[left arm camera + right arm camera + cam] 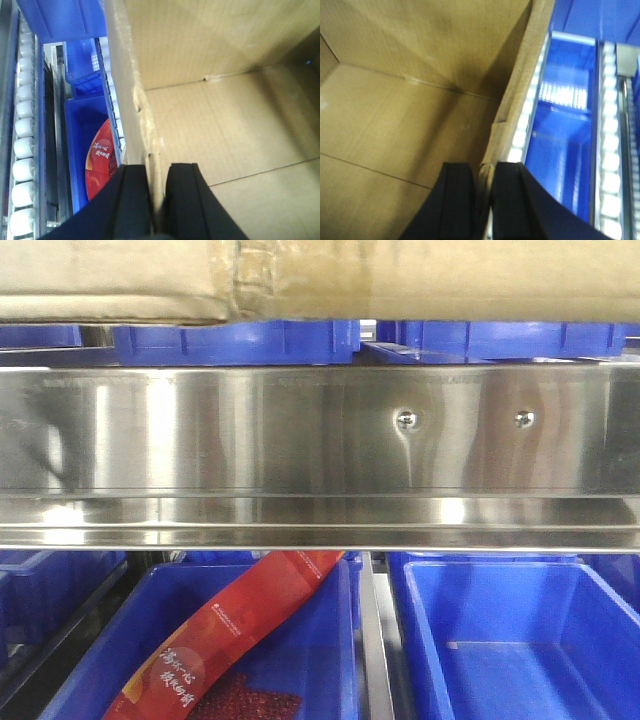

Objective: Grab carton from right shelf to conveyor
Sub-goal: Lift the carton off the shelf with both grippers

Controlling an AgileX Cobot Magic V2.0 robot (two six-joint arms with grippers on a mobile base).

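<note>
The tan cardboard carton (330,275) fills the top of the front view, held above the right shelf's stainless-steel rail (300,430) with its two screw heads. My left gripper (159,172) is shut on the carton's left wall (145,120); one black finger is outside, one inside the open box (225,125). My right gripper (484,172) is shut on the carton's right wall (512,110) the same way, with the box's inside (395,125) to its left. The conveyor is out of view.
Blue bins (500,640) sit below the rail; the left one holds a red snack packet (230,640). More blue bins (240,340) stand behind the rail. White shelf rollers (22,150) and blue bins (565,125) flank the carton in the wrist views.
</note>
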